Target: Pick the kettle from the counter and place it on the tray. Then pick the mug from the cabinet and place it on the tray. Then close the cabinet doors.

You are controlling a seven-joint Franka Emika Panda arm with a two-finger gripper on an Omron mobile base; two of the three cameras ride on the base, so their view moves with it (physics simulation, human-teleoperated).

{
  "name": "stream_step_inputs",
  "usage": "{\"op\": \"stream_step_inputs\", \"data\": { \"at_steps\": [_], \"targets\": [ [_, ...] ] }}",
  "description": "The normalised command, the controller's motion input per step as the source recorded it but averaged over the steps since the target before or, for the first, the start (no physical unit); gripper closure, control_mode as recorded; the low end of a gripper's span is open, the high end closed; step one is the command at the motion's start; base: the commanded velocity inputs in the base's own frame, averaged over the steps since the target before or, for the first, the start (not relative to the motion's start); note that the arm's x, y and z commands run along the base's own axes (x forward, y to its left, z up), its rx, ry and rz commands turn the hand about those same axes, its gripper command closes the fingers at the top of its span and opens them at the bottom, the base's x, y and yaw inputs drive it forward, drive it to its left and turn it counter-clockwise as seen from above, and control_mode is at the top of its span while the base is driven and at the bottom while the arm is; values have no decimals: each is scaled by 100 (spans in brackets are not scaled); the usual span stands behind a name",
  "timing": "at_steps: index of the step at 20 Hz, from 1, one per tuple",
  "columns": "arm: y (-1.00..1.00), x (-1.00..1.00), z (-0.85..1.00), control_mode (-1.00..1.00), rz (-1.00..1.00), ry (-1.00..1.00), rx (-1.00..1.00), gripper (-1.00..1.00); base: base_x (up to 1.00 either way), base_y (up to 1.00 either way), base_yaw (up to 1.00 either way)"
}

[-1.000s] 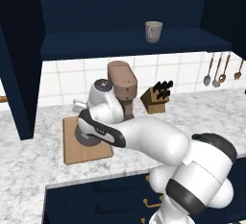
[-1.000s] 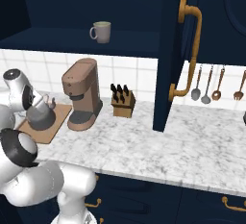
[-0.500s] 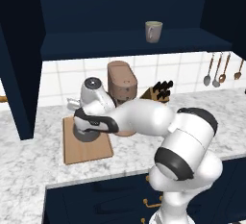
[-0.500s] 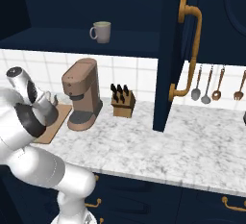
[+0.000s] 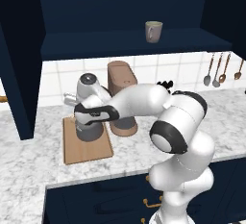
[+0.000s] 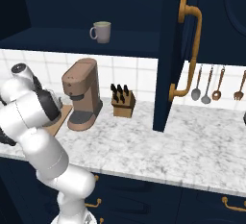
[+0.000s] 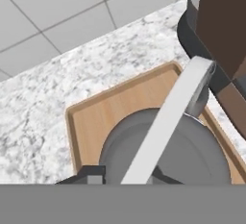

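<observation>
On the flat light-brown wooden tray (image 5: 86, 148) at the left end of the white-and-grey marble counter (image 5: 29, 170), you can see the round dark grey metal kettle (image 5: 90, 130) sitting down flat. The tall brown coffee machine (image 5: 122, 98) stands just to its right. Your two-finger gripper (image 7: 126, 176) is right above the kettle, and the thin light-grey handle (image 7: 166, 122) slants up to the right from between the two dark tips. You cannot tell if the tips pinch the handle or have let go, since the tips are mostly out of sight. The kettle part looks done, so let go if you have not, and lift straight up. The small grey-beige mug (image 5: 153, 31) is next. It stands on the shelf of the big dark navy cabinet (image 5: 125, 43), high up and well to the right of your gripper, past the coffee machine. Its handle points left in the right base view. The tall navy cabinet door (image 6: 192, 50) with the brass handle hangs open.
</observation>
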Motion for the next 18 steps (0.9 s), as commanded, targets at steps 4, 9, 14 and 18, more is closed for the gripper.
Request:
{"op": "stream_step_inputs", "data": {
  "at_steps": [4, 9, 14, 18],
  "targets": [
    [4, 23, -17, -100, 0, -4, 0, 100, 0, 0, 0],
    [1, 23, -4, -100, 0, -6, 3, 100, 0, 0, 0],
    [0, 1, 0, -100, 0, -1, 11, 100, 0, 0, 0],
    [-3, 4, -6, -100, 0, 0, 20, 100, 0, 0, 0]
  ]
}}
